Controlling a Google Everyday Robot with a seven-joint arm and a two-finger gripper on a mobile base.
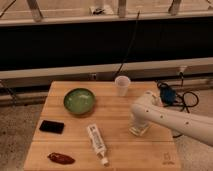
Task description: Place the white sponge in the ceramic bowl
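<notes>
The ceramic bowl (79,100), green inside with a darker rim, sits on the left half of the wooden table (115,107). My gripper (139,128) points straight down at the table's right side, well to the right of the bowl. It is shut on the white sponge (140,132), a small pale block resting on the wood. The fingers hide most of the sponge. My white arm (170,119) comes in from the right edge.
A translucent white cup (122,85) stands at the back, behind the gripper. A long white tube (96,143) lies front centre. A black phone (52,126) and a dark red pepper (61,158) lie front left. Cables (175,97) hang off the table's right.
</notes>
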